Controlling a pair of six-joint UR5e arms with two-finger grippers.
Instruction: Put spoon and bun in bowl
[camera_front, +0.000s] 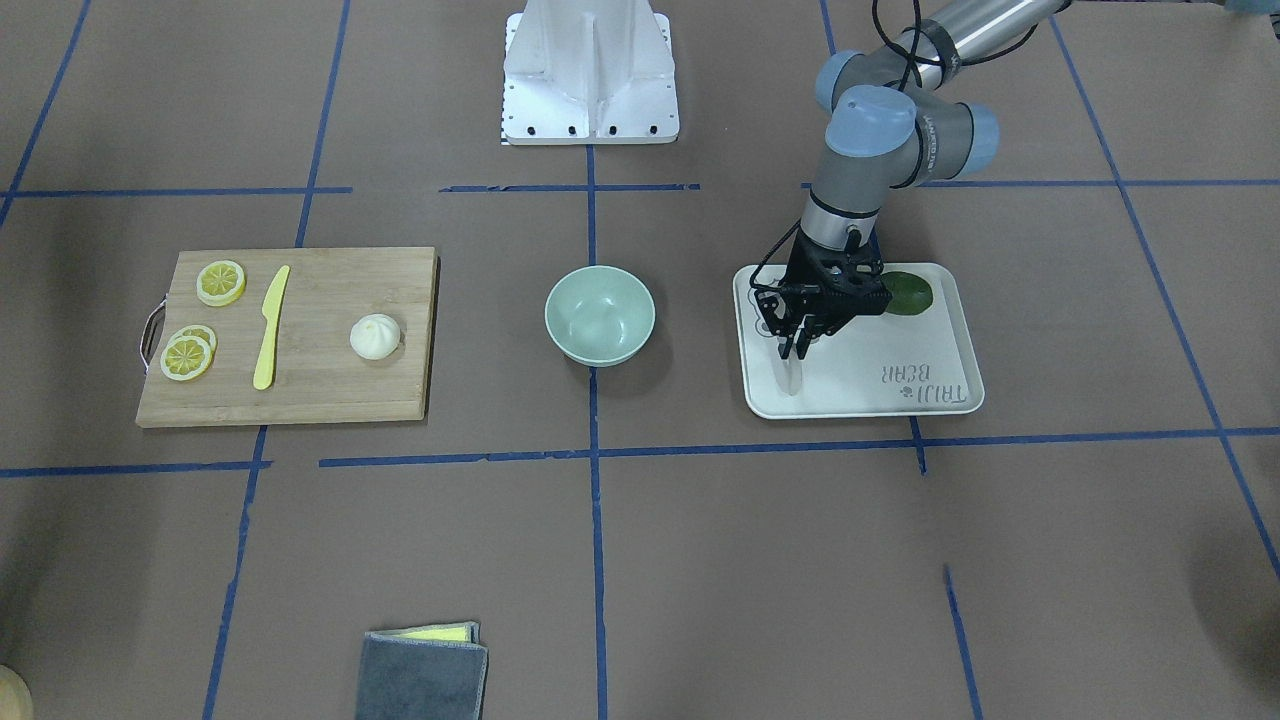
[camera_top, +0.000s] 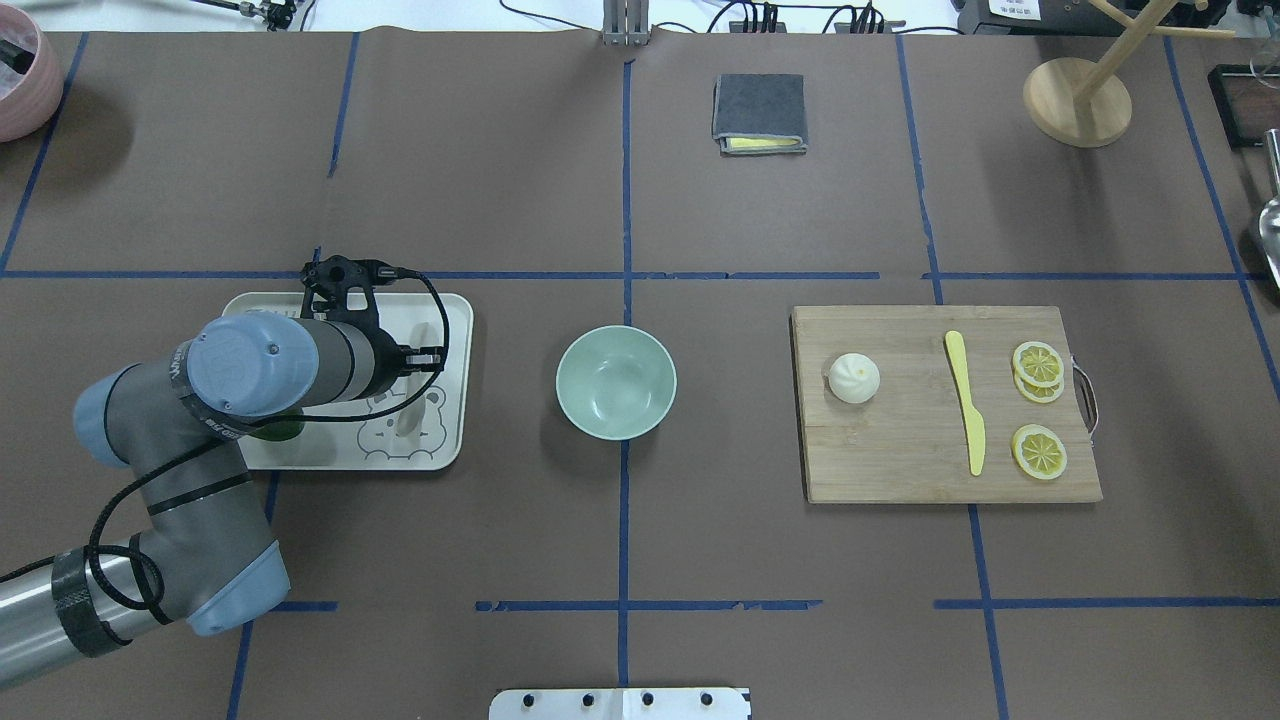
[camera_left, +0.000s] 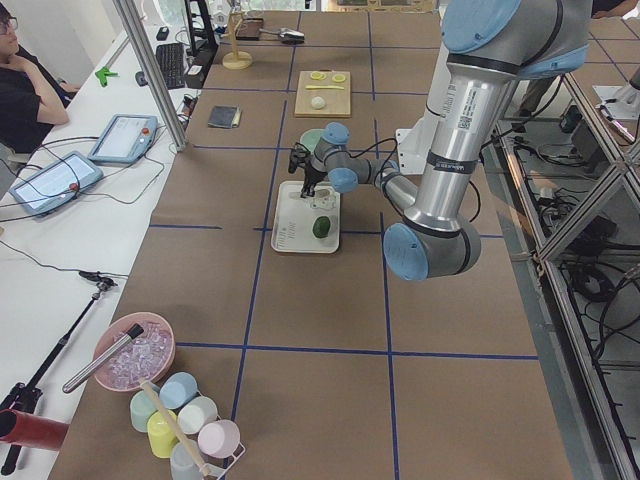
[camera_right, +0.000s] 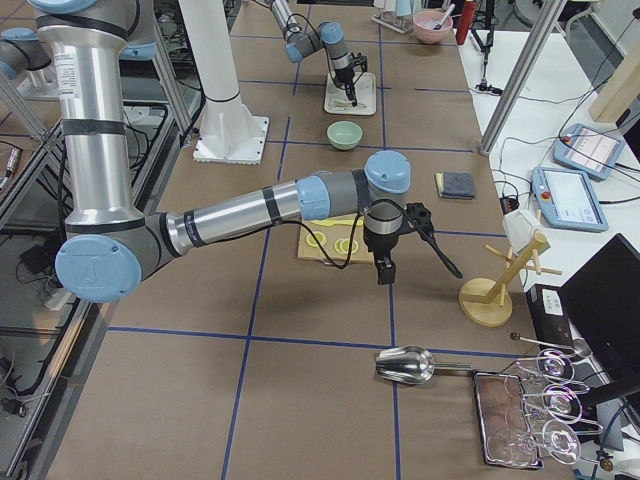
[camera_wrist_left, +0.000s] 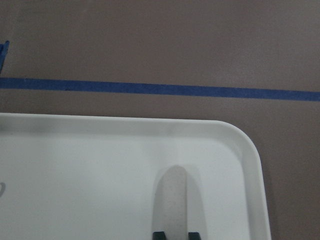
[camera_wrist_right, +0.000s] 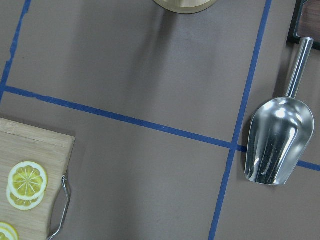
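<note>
The pale spoon (camera_wrist_left: 172, 200) lies on the white tray (camera_front: 900, 390), faint in the front view (camera_front: 793, 378). My left gripper (camera_front: 795, 352) points down over it, and its fingertips (camera_wrist_left: 159, 234) sit close on either side of the spoon's handle. The mint-green bowl (camera_front: 600, 315) stands empty at the table's middle (camera_top: 616, 382). The white bun (camera_front: 375, 336) rests on the wooden cutting board (camera_front: 320, 390). My right gripper (camera_right: 384, 270) hangs above the table beyond the board's outer end; I cannot tell whether it is open or shut.
A dark green fruit (camera_front: 908, 293) lies on the tray beside the left wrist. A yellow knife (camera_front: 270, 328) and lemon slices (camera_front: 220, 282) share the board. A folded grey cloth (camera_top: 759, 112), a wooden stand (camera_top: 1077, 100) and a metal scoop (camera_wrist_right: 277, 145) lie farther out.
</note>
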